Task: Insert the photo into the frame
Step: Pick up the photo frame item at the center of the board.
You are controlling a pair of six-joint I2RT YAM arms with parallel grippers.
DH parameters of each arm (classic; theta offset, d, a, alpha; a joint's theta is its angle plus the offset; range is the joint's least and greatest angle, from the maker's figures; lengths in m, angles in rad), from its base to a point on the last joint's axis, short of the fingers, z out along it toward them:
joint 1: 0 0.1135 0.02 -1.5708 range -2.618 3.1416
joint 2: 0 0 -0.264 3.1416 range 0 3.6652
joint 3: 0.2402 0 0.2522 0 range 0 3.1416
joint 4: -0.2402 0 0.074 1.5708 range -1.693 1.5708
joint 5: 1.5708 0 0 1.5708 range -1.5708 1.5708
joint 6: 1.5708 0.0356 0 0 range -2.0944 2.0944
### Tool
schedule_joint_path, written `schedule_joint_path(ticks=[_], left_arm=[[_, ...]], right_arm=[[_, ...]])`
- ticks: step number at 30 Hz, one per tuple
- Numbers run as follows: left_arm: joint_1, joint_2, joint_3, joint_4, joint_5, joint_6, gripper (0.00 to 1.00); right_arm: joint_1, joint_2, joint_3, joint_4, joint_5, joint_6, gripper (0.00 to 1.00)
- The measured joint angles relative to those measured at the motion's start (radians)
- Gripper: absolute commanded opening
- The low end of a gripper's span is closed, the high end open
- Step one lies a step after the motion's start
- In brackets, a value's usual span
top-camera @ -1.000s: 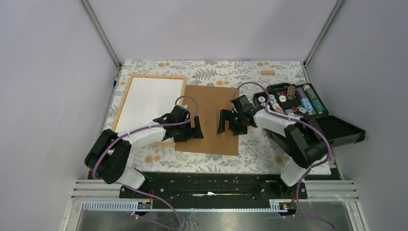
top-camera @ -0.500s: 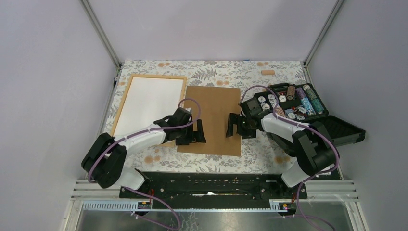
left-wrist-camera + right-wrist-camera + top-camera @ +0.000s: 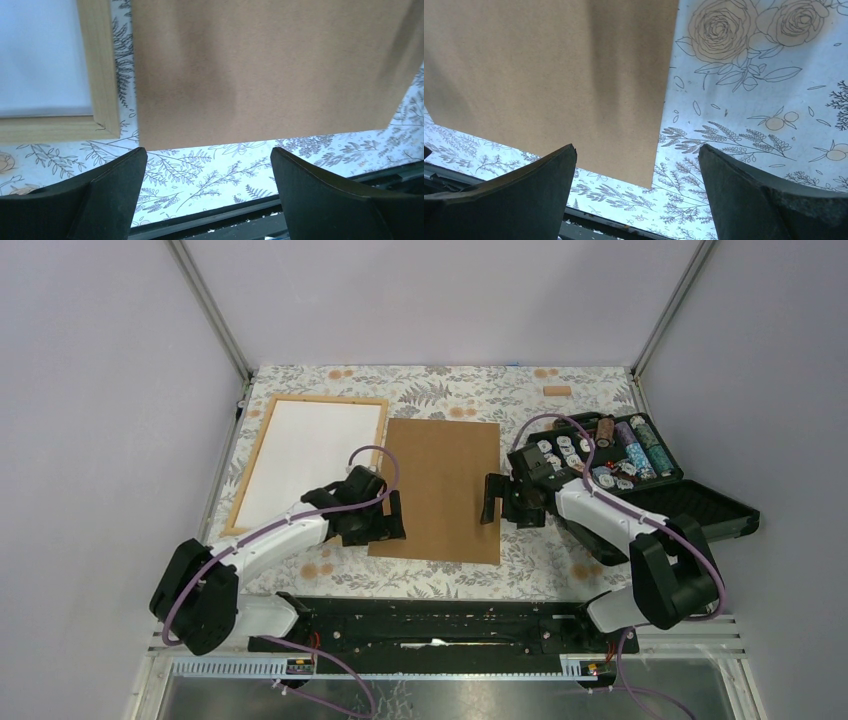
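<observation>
Frame (image 3: 325,399): thin light wood, flat on bench (image 3: 450,390).
Upper left of top view, white inside, sits slightly skewed.

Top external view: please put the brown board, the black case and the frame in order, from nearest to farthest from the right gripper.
Measured from the right gripper:
1. The brown board, directly on its left; the jaws hang at the board's right edge.
2. The black case, on its right.
3. The frame, far left, beyond the board.
</observation>
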Motion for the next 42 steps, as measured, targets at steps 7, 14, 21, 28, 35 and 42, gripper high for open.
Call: schedule_joint_path(ticks=[7,14,21,28,35,42], left_arm=[[0.000,0.045,0.000,-0.034,-0.039,-0.033,0.98],[0.000,0.106,-0.011,-0.025,-0.053,-0.044,0.99],[0.000,0.124,-0.021,0.014,-0.033,-0.047,0.98],[0.002,0.131,-0.021,0.052,0.023,-0.047,0.99],[0.016,0.143,-0.020,0.068,0.070,-0.046,0.98],[0.036,0.149,-0.034,0.089,0.111,-0.047,0.98]], right_arm=[[-0.029,0.054,0.000,-0.014,-0.013,0.008,1.00],[-0.030,0.092,0.000,-0.008,-0.061,0.006,1.00],[-0.030,0.116,-0.002,0.021,-0.110,0.008,1.00],[-0.027,0.119,-0.021,0.079,-0.167,0.030,1.00],[-0.026,0.105,-0.050,0.131,-0.192,0.071,1.00],[-0.031,0.032,-0.131,0.223,-0.194,0.121,1.00]])
